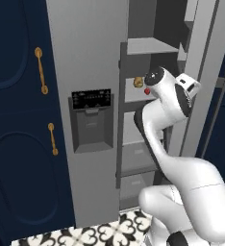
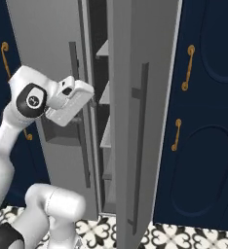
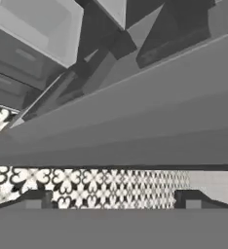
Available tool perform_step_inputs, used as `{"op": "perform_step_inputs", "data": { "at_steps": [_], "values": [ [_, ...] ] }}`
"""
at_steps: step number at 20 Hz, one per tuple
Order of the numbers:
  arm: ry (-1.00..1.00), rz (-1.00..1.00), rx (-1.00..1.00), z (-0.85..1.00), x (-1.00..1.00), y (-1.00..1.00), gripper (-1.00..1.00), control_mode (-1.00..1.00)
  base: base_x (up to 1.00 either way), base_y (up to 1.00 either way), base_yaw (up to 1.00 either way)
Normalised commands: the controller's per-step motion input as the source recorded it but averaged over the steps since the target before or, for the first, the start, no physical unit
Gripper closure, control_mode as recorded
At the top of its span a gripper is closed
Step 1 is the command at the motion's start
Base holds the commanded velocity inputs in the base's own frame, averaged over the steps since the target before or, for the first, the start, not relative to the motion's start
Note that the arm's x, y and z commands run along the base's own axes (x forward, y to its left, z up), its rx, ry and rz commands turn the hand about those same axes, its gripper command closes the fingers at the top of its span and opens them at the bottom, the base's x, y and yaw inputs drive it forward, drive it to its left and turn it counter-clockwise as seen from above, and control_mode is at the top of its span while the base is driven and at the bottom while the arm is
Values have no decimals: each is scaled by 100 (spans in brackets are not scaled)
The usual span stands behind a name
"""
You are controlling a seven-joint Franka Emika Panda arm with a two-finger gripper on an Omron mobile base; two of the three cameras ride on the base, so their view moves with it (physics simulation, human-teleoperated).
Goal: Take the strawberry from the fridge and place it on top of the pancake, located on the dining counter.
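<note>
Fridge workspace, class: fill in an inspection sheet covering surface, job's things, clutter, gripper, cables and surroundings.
Surface: grey inner shelves of the tall grey side-by-side fridge, one door open.
Job's things: tiny red strawberry on a middle shelf, by the arm's wrist, not held.
Clutter: small tan-yellow lump beside the strawberry.
Gripper: two-finger gripper open, holding nothing, over the patterned floor tiles.
Cables: nothing seen.
Surroundings: navy cabinets with gold handles.

Fridge point(image 1: 93, 57) grey, right door open; tiny red strawberry point(image 1: 146, 90) on middle shelf beside tan lump.
</note>
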Motion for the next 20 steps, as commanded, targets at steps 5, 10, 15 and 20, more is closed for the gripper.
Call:
{"op": "perform_step_inputs", "data": {
  "at_steps": [5,10,15,20],
  "values": [
    [4,0,-33,-1,79,-39,-100,-100,0,0,0],
    [0,2,-13,0,73,-47,-100,-100,0,0,0],
    [0,0,-5,0,12,-27,-100,-100,0,0,0],
    [0,0,0,0,0,-53,-100,-100,0,0,0]
  ]
}}
